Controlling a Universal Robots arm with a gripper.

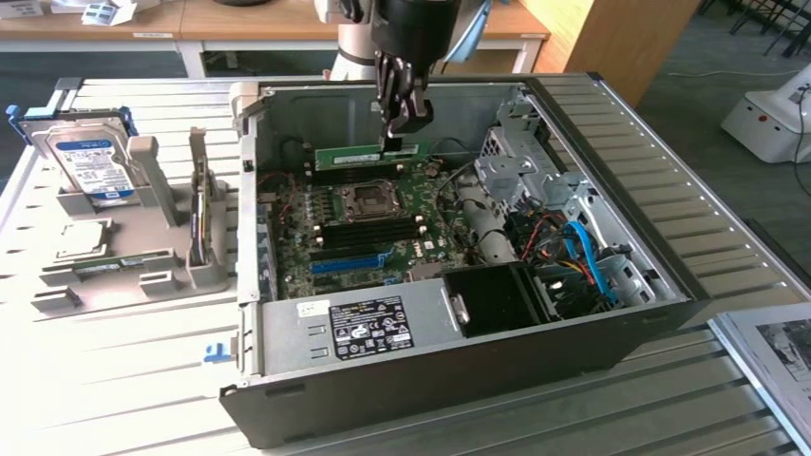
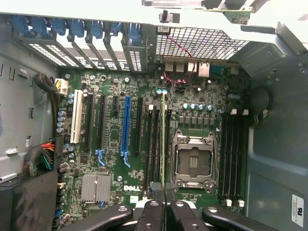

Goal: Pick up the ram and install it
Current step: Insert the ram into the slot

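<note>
The ram (image 1: 348,150) is a thin green stick held level above the motherboard (image 1: 342,233) inside the open computer case (image 1: 659,237). My gripper (image 1: 403,131) comes down from above and is shut on the stick's end toward the exterior view's right. In the wrist view the ram (image 2: 163,139) shows edge-on as a narrow green line running out from between my fingertips (image 2: 150,211). There it hangs over the black memory slots (image 2: 155,144) beside the empty processor socket (image 2: 194,161), apart from them.
A grey holder (image 1: 165,237) on the exterior view's left carries a blue-labelled hard drive (image 1: 86,161) and a square silver chip (image 1: 79,237). Inside the case are a black fan shroud (image 1: 500,299), drive cages (image 1: 519,161), blue and red cables (image 1: 583,252) and the power supply (image 1: 367,328).
</note>
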